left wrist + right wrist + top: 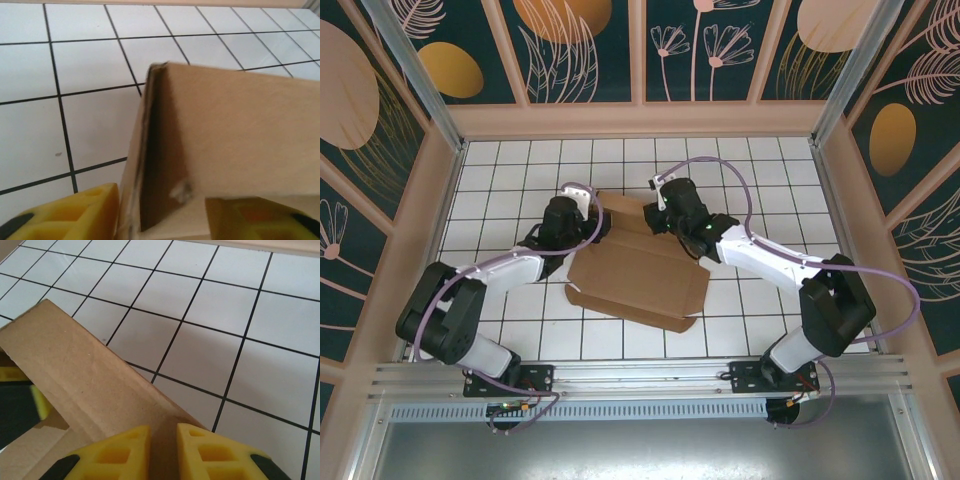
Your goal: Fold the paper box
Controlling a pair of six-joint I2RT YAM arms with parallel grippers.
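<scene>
The paper box (638, 278) lies near the middle of the white tiled table (500, 170). Its long axis runs left to right, with the right end dipping a little towards the arms. Its far side is lifted where the two grippers meet it, while the near edge lies flat with a small tab by the right corner. There are open tiles on every side, widest at the left and right sides, and the near edge sits well apart from the arm bases.

The right gripper (163, 430) has its yellow fingers (125, 455) standing narrow, pinching the box's far flap, which runs up and to the left from between them. The left gripper (162, 200) has its fingers apart with a raised corner of the box between them. The cardboard covers part of one finger, and I cannot tell whether they press on it. From above, both wrists hide the fingertips and part of the box's far edge.
</scene>
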